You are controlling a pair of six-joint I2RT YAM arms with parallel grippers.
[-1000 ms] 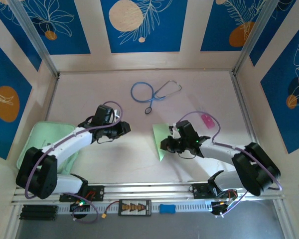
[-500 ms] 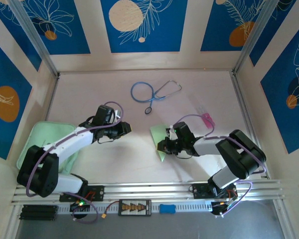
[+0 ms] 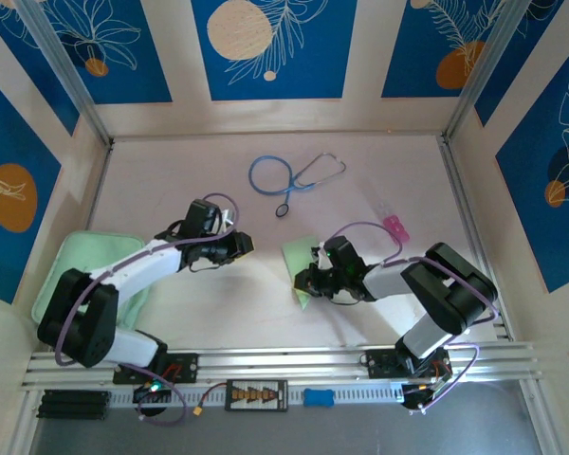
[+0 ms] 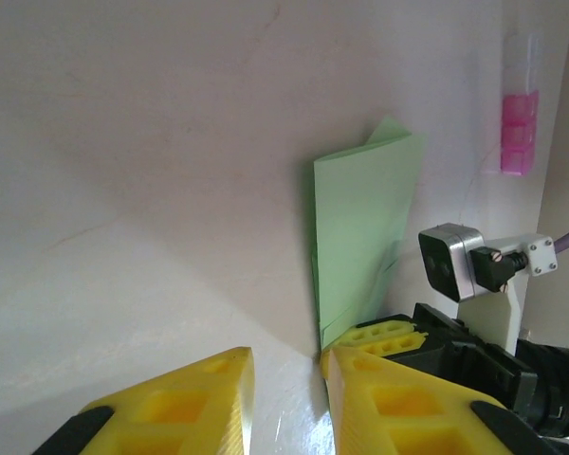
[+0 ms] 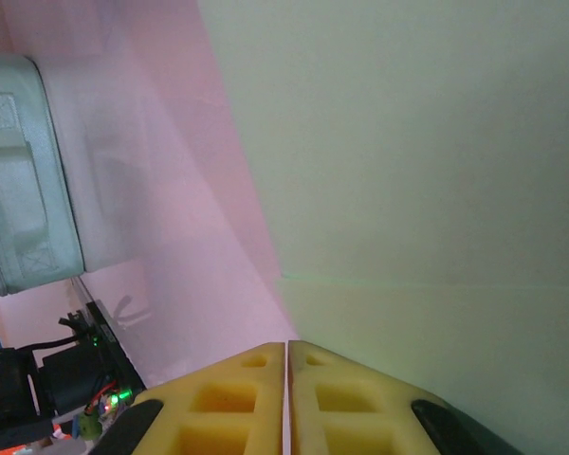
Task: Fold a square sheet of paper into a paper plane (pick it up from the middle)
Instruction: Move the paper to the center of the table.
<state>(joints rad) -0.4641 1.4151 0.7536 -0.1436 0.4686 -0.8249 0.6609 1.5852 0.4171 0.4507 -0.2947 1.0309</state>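
Folded green paper lay flat on table, mid-centre, between arms. Right gripper had jaws closed together, tips low at paper's near end, probably pinning it or pressing crease. Left gripper was slightly parted, empty, near paper's left edge, probably ready to assist.

**Overhead view:** bright, even, diffuse light falls over the table. The arms cast only faint, soft-edged shadows beside them. The corner rails lean outward toward the frame edges — a wide-lens effect.

**Left wrist view:** a glossy bright patch lies on the surface at 8 o'clock, dimmer grey toward 12 and dull beige at 3 o'clock. The left gripper at 6 o'clock is slightly soft.

**Right wrist view:** the sheet of paper sits close to the lens — blurred and featureless, with a pink cast at 10 o'clock.
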